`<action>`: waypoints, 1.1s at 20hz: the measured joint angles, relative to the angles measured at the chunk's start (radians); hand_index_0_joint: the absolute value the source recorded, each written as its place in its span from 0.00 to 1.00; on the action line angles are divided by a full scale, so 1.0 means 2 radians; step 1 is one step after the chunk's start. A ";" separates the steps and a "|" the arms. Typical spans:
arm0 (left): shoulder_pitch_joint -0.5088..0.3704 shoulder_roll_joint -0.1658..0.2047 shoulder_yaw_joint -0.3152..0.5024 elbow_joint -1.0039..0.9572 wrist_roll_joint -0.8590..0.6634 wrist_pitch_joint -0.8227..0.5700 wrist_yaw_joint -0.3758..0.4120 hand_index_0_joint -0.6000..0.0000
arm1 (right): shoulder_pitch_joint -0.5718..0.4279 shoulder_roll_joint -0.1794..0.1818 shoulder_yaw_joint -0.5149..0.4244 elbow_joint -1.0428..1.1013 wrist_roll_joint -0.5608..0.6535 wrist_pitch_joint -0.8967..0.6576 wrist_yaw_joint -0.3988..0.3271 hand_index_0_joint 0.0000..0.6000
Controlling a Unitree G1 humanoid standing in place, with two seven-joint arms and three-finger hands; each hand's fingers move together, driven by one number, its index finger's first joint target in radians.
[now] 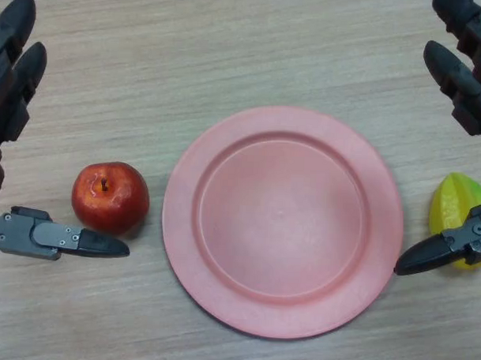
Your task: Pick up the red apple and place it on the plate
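A red apple [110, 197] stands upright on the wooden table, just left of a round pink plate [282, 221] that holds nothing. My left hand [13, 77] is at the left edge, open, its fingers straight and reaching far up the view, its thumb [72, 240] lying just below and left of the apple without gripping it. My right hand [465, 77] is at the right edge, open, with its thumb [439, 252] near the plate's right rim.
A yellow star fruit [457, 210] lies right of the plate, partly behind my right thumb. The wooden table surface [229, 45] extends beyond the plate.
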 measured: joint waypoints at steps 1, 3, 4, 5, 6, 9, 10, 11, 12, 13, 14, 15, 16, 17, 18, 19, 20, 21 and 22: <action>0.000 0.000 0.000 0.005 0.000 0.000 0.000 1.00 | 0.000 0.000 -0.001 0.002 0.000 0.000 0.000 0.00; -0.004 0.000 -0.002 0.008 0.000 0.000 0.000 1.00 | 0.000 0.000 -0.002 0.010 0.001 -0.001 0.000 0.00; -0.006 0.000 -0.003 0.008 0.000 0.000 0.000 1.00 | 0.000 0.000 -0.002 0.011 0.001 -0.001 0.000 0.00; -0.007 0.000 -0.003 0.007 -0.007 0.000 0.000 1.00 | 0.000 0.000 -0.002 0.011 0.002 -0.001 0.000 0.00; -0.007 0.000 -0.003 0.007 -0.012 0.000 0.000 1.00 | -0.001 -0.001 -0.002 0.012 0.002 -0.001 0.000 0.00; -0.007 0.001 -0.002 0.007 -0.026 0.000 0.000 1.00 | -0.006 -0.001 -0.001 0.014 0.002 -0.001 0.000 0.00; -0.007 0.001 -0.002 0.009 -0.026 0.000 0.000 1.00 | -0.006 -0.001 -0.001 0.014 0.002 -0.001 0.000 0.00; -0.007 0.001 -0.006 0.039 -0.016 -0.032 0.000 1.00 | -0.006 -0.001 -0.001 0.014 0.002 -0.001 0.000 0.00; -0.007 0.001 -0.014 0.072 0.014 -0.067 0.000 1.00 | -0.005 -0.001 -0.001 0.014 0.002 -0.001 0.000 0.00; -0.006 0.000 -0.021 0.112 0.037 -0.077 0.000 1.00 | -0.003 -0.001 -0.001 0.014 0.002 -0.001 0.000 0.00; -0.006 -0.002 -0.026 0.144 0.045 -0.090 0.000 1.00 | -0.002 -0.001 -0.001 0.014 0.002 -0.001 0.000 0.00; -0.007 -0.003 -0.040 0.196 0.071 -0.134 0.009 1.00 | -0.002 -0.001 -0.001 0.014 0.002 -0.001 0.000 0.00; -0.009 -0.005 -0.050 0.226 0.086 -0.164 0.019 1.00 | -0.003 -0.001 -0.001 0.014 0.002 -0.001 0.000 0.00; -0.017 -0.006 -0.064 0.258 0.103 -0.189 0.032 1.00 | -0.002 -0.001 -0.001 0.014 0.002 -0.001 0.000 0.00; -0.024 -0.006 -0.072 0.276 0.116 -0.204 0.043 1.00 | -0.002 -0.001 -0.001 0.014 0.002 -0.001 0.000 0.00; -0.034 -0.006 -0.080 0.298 0.123 -0.220 0.054 0.84 | -0.001 -0.001 -0.002 0.014 0.002 -0.001 0.000 0.00; -0.037 -0.006 -0.081 0.303 0.132 -0.222 0.054 0.84 | -0.001 -0.001 -0.002 0.014 0.002 -0.001 0.000 0.00; -0.048 -0.004 -0.089 0.337 0.162 -0.258 0.068 1.00 | 0.001 -0.001 -0.004 0.014 0.002 -0.001 0.000 0.00; -0.056 0.004 -0.100 0.366 0.217 -0.287 0.090 1.00 | 0.002 -0.001 -0.004 0.013 0.002 -0.001 0.000 0.00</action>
